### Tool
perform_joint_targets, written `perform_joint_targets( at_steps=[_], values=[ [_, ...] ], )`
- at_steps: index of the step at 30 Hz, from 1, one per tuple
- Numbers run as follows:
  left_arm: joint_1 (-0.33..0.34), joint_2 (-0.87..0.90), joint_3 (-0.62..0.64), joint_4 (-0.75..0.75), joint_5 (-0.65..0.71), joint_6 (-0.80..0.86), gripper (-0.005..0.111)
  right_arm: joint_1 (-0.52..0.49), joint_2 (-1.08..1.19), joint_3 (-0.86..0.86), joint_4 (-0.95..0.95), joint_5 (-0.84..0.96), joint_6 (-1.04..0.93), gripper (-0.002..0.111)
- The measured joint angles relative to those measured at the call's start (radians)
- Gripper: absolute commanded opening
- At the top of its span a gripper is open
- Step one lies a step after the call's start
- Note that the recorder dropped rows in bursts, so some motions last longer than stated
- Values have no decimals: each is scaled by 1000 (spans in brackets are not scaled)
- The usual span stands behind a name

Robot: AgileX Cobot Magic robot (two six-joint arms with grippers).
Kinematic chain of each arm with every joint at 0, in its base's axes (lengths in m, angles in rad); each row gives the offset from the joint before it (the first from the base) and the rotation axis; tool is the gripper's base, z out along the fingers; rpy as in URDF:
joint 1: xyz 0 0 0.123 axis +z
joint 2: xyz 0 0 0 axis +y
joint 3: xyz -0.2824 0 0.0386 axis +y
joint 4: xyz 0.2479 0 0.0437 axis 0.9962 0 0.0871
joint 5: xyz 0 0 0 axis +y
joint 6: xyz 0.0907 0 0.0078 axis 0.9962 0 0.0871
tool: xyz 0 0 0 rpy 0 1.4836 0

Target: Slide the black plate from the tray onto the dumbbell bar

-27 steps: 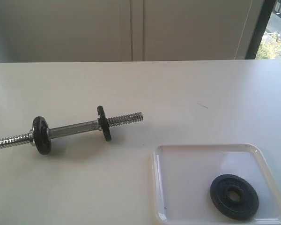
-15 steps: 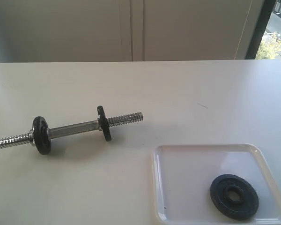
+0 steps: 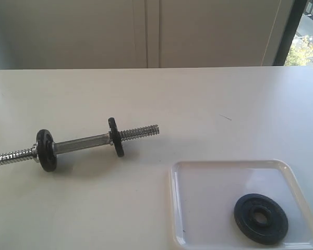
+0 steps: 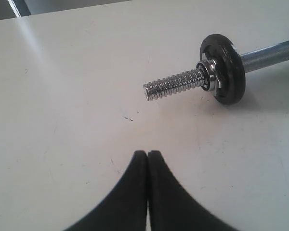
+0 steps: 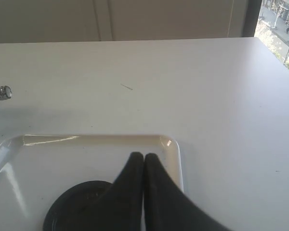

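Observation:
The black plate (image 3: 261, 218) lies flat in the white tray (image 3: 208, 182) at the front right of the table; the right wrist view shows part of the plate (image 5: 79, 207) and the tray's rim (image 5: 86, 139). The dumbbell bar (image 3: 83, 143) rests on the table at the left, carrying two small black discs, with threaded ends bare. My left gripper (image 4: 147, 153) is shut and empty, a short way from the bar's threaded end (image 4: 176, 85). My right gripper (image 5: 143, 156) is shut and empty, held back in front of the tray, well above the table. Neither gripper shows in the exterior view.
The white table (image 3: 198, 104) runs back to a pale wall. A window (image 3: 308, 31) is at the far right. The bar's other threaded tip (image 5: 0, 93) pokes into the right wrist view.

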Motion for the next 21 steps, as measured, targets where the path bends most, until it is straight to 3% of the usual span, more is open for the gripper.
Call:
perform_joint_targets(
  at_steps=[5,11,17,21],
  values=[
    [0,0,-10,0,-42,0,0,0,0,0,0,0,0,0],
    [0,0,-219,0,-9,0,0,0,0,0,0,0,0,0],
    [0,-3,-463,0,203,0,0,0,0,0,0,0,0,0],
    [0,-5,-555,0,349,0,0,0,0,0,0,0,0,0]
  ],
)
